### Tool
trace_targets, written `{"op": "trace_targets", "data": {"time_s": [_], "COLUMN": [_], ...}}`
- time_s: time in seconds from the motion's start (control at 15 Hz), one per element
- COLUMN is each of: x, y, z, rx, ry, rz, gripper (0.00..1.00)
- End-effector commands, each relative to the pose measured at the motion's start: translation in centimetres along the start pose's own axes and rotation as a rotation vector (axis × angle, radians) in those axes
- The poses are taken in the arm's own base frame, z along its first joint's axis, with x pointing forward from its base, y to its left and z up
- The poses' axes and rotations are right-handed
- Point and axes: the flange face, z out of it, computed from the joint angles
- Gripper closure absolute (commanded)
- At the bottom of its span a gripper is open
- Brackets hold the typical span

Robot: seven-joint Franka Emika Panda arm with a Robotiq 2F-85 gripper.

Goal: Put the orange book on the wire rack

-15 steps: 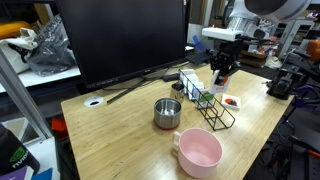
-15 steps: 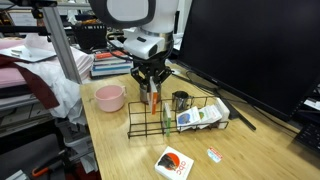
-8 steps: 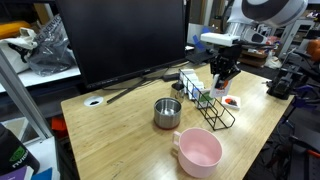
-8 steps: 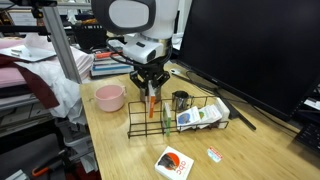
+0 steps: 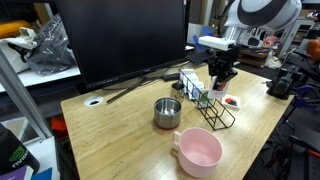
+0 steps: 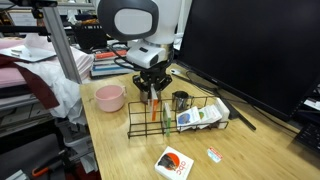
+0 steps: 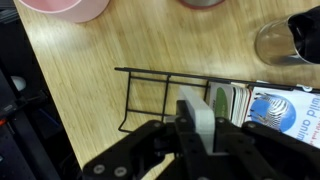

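Note:
My gripper (image 6: 152, 96) is shut on the orange book (image 6: 153, 105) and holds it upright, edge down, over the open end of the black wire rack (image 6: 140, 128). In the wrist view the book (image 7: 196, 116) shows edge-on as a pale strip between the jaws, just above the rack's wires (image 7: 140, 100). The book's lower end hangs among the rack's upright loops; I cannot tell if it touches the base. In an exterior view the gripper (image 5: 217, 80) stands over the rack (image 5: 222, 118).
A green book (image 7: 222, 100) and a blue-white book (image 6: 200, 117) sit in the rack's other end. A pink bowl (image 6: 109, 97), a metal cup (image 6: 181, 100), a large black monitor (image 6: 250, 50) and a white book with a red circle (image 6: 174, 163) stand around.
The gripper with the book has come a little lower. Nothing else has moved.

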Motion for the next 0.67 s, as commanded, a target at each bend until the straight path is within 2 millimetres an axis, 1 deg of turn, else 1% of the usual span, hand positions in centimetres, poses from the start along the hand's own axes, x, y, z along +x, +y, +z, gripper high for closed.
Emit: {"op": "trace_targets", "data": {"time_s": [0.0, 0.33, 0.6], "x": [-0.6, -0.9, -0.7], "y": [-1.0, -1.6, -2.1], "z": [0.0, 1.0, 1.9], "rx": [0.025, -0.004, -0.014], "ry": [0.005, -0.006, -0.001], "rz": [-0.009, -0.009, 0.004], "gripper": [0.96, 0.96, 0.96]}}
